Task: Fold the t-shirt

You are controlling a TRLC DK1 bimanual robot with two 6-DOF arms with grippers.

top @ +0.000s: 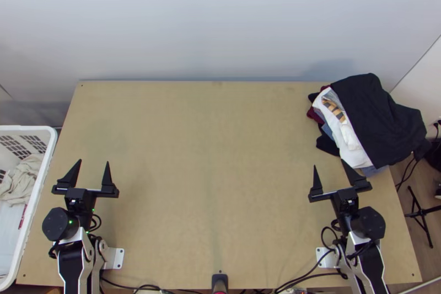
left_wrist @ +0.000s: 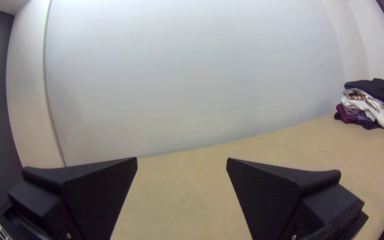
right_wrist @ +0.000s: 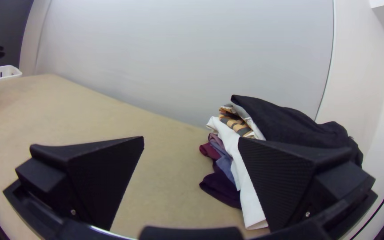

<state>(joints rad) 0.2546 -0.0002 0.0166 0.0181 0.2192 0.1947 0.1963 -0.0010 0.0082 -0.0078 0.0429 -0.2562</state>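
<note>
Holding both claws open over the light wooden table (top: pixel 193 183), nothing btwn the fingers of either. In the top view my L gripper (top: pixel 93 161) is by the table's L side and my R gripper (top: pixel 329 163) by its R side, fingers spread wide & pointing at the far edge.

Can't tell which piece is the t-shirt; there's a clothes pile on the table's far R part, plus stuff in the basket (top: pixel 27 128) off the L edge. Top view looks down into that basket: a crumpled beige cloth (top: pixel 25 178) inside, w/ a bit of red near it. R wrist view gives its slatted side instead.

From above, the pile's top is mostly a black cloth (top: pixel 380 117), loosely laid, next to a white cloth (top: pixel 342 135) & a yellow-and-dark patterned piece (top: pixel 333 107). R wrist view adds the lower layers: maroon (right_wrist: pixel 209 151), blue (right_wrist: pixel 225 165), dark purple (right_wrist: pixel 222 189), w/ the white one hanging down over them. One R finger is in front of the pile there; can't tell if it touches. L wrist view has the whole stack side-on, well apart from my L fingers.
</note>
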